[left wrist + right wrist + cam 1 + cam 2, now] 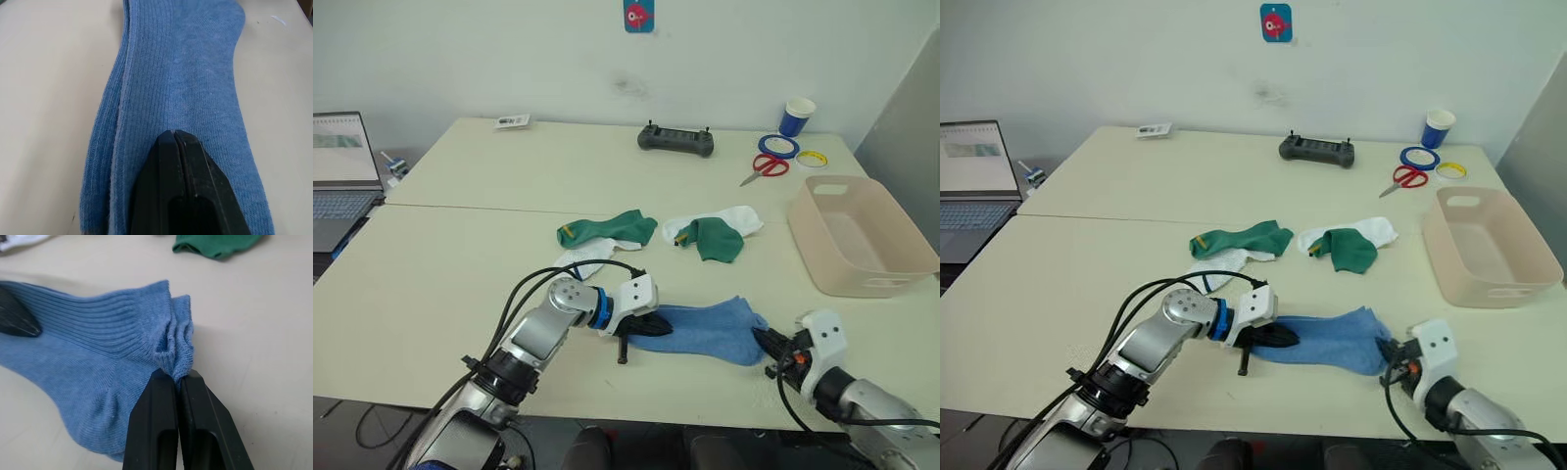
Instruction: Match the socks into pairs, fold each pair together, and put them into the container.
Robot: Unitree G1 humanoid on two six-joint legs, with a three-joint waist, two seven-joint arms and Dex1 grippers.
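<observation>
Taking stock of the table (pixel 440 264), you had the following before you.

Light blue socks (pixel 710 331): two, stacked one on the other, lying flat near the front edge, between the two arms. Your left gripper (pixel 651 325) had its fingers (pixel 183 196) closed together on the left end of the stack. Your right gripper (pixel 766 342) had its fingers (pixel 168 426) closed on the bunched cuff edge at the right end.

Dark green socks: two. One (pixel 607 229) lay behind the blue stack, toward the left, with a yellow mark at its left end. The other (pixel 715 238) lay to its right, partly on top of a white sock (pixel 729 217).

White socks: the one noted above, and a second (pixel 585 258) just in front of the left green sock, partly under it.

Container (pixel 862 235): pale beige-pink tub, upright on the right side of the table, well apart from the socks. You could see no sock inside it.

Other items, far side of the table: a dark handheld controller (pixel 676 140); red-handled scissors (pixel 764 167); a blue tape roll (pixel 778 146); a yellow tape roll (pixel 813 158); a blue paper cup (pixel 797 117); a small card (pixel 512 121) at the far left corner.

Off the table, left: an open laptop (pixel 342 176).

On the wall: a small blue and red sticker (pixel 639 15).
</observation>
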